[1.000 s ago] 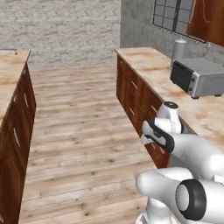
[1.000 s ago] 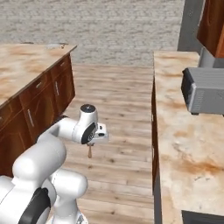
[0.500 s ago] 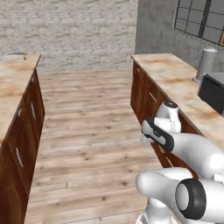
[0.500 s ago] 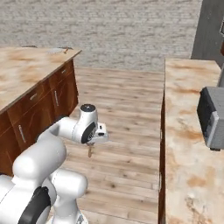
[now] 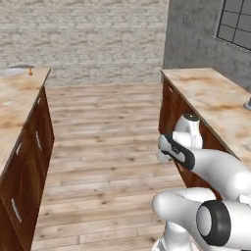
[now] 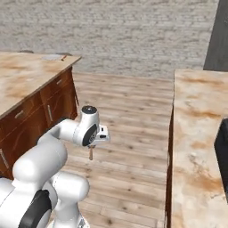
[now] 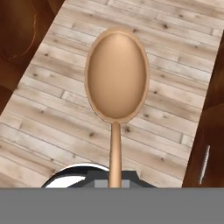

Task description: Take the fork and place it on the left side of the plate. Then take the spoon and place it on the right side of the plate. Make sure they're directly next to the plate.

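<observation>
Since the earlier frames your whole view has shifted: the base has driven, and the grey appliance has left the right edge. You carry the spoon (image 7: 116, 83); its bowl fills the upper middle of the hand view and its handle runs down to the bottom centre, pinched in the tool (image 6: 92, 146). In the right base view it hangs under the tool, left of centre, above the floor (image 6: 133, 133). I judge the plate (image 5: 14, 71) lies on the far left desk (image 5: 17, 105), upper left. Keep the grip firm and approach slowly.
</observation>
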Tool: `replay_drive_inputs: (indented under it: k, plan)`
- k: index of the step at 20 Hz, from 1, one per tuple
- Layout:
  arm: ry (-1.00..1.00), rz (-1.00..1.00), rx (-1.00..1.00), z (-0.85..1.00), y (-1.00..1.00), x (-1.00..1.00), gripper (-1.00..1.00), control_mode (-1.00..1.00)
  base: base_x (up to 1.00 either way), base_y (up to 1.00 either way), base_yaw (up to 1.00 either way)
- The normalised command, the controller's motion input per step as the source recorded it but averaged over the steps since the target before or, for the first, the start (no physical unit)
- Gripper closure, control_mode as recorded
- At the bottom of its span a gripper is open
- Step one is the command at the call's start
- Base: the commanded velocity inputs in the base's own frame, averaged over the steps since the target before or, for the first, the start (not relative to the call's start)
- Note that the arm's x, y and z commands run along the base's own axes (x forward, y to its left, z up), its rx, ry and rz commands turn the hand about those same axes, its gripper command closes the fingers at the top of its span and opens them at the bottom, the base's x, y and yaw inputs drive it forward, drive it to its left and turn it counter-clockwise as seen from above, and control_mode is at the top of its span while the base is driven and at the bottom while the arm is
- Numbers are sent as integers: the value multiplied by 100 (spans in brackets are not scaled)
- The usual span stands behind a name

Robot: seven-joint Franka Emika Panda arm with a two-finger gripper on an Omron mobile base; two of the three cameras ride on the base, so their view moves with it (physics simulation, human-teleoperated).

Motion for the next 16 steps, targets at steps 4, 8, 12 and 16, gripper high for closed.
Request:
replay_drive_inputs:
  k: [4,8,12,16]
  plan:
    - [0,0,0,0,0,0,100,100,94,17,9]
    - [0,0,0,0,0,0,100,100,94,17,10]
    - [0,0,0,0,0,0,100,100,94,17,10]
    - [0,0,0,0,0,0,100,100,94,17,11]
